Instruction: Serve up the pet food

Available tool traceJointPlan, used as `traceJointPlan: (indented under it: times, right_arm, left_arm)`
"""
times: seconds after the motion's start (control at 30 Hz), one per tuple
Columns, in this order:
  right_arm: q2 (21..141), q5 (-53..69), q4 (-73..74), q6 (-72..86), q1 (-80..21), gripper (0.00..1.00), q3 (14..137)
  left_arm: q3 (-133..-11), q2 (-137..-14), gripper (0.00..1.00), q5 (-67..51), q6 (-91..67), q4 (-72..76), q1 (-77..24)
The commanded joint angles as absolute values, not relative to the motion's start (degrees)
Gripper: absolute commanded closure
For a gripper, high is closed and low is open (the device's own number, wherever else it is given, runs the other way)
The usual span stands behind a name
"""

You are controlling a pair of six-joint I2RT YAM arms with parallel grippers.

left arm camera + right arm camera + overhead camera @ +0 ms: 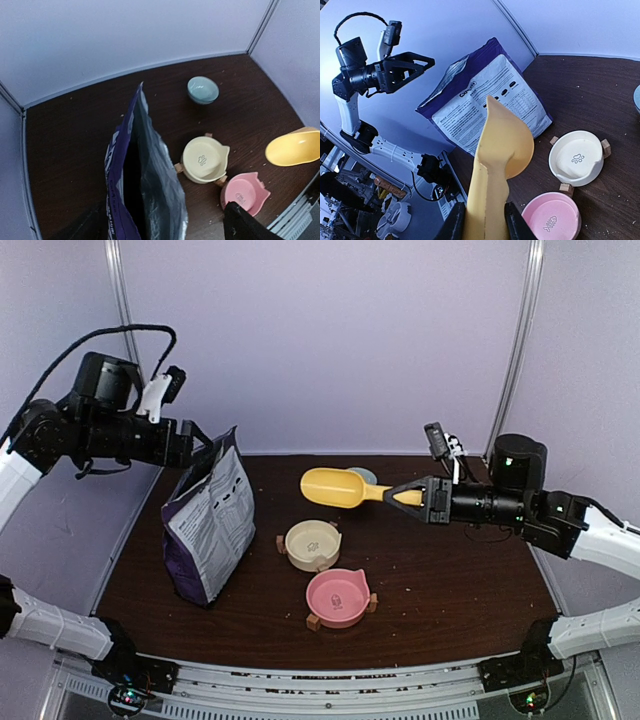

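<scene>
1. Overhead view: my left claw [197, 445] hangs at the far left, right at the top edge of the pet-food bag [212, 525], with its jaws spread and nothing in them. I judge it is placed there to mind the bag's mouth. The bag stands upright on the dark wood-grain table [450, 580]. It is a glossy purple-and-white pouch with a crinkled, gaping top. My right claw [408, 497] is clamped on the handle of the yellow plastic scoop [335, 487]. The scoop is held roughly level above the table with its hollow end pointing left toward the bag, which I read as readiness to dip. The cream bowl [313, 543] and pink bowl [338, 597] sit mid-table, the pink one nearer. Each has small wooden blocks at its sides, and both are bare inside.

2. Left wrist view: I look straight down the bag's mouth, where the lining is silvery foil and the depth is dark. No kibble shows anywhere, so I take it to lie down inside the bag. A smooth, rounded pale teal bowl [203, 90] sits on the far side. The scoop's hollow looks clean.

3. Right wrist view: my fingers pinch the scoop's flat handle from both sides. The scoop is smooth moulded plastic, deep and rounded. The cream bowl carries a paw print and the pink one a fish. Across the table, the left claw's fingers stand apart above the bag.
</scene>
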State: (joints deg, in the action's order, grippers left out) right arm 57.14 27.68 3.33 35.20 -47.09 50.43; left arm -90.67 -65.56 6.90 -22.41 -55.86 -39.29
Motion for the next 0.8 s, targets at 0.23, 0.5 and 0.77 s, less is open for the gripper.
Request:
traceJointPlan:
  times: [0.23, 0.5, 0.77]
  right_arm:
    - [53.52, 24.45, 3.66, 34.27, -47.74, 0.87, 49.17]
    - [53.00, 24.26, 2.60, 35.07, -47.92, 0.87, 47.30]
    - [53.68, 24.35, 2.80, 34.64, -47.90, 0.86, 47.69]
  left_arm:
    - [-92.79, -74.70, 0.32, 16.19, -16.21, -63.73, -37.01]
    - [-93.58, -74.63, 0.44, 17.07, -15.37, -62.14, -36.73]
    - [-92.29, -76.17, 0.58, 15.47, -14.00, -62.26, -34.89]
